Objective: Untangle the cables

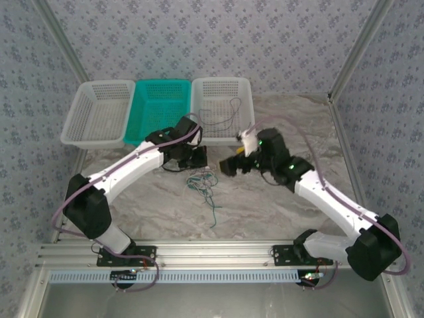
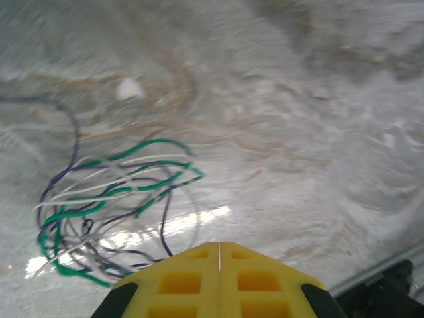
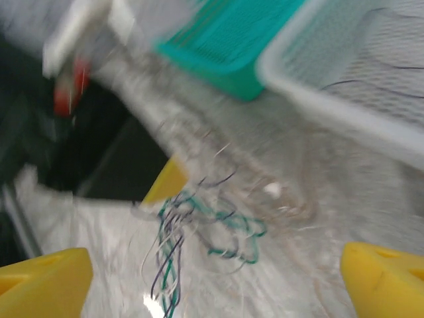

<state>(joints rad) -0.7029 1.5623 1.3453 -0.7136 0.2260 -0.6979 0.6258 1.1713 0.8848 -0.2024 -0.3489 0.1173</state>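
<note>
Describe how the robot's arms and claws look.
Both the left arm and right arm have white links with black joints and bases. A purple cable loops along each. The left claw and right claw have blocky yellow fingers.

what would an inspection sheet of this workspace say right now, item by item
surface: marbled table top, bare apart from the wires
job's things: tangle of green, white and dark wires on the table between the grippers; one dark wire lies in the right white basket
clutter: left white basket and teal basket, nothing seen inside
grippers: left gripper shut, beside the tangle; right gripper open wide over it
cables: purple arm cables run along both arms
surroundings: patterned walls, metal frame rail at the near edge
</note>
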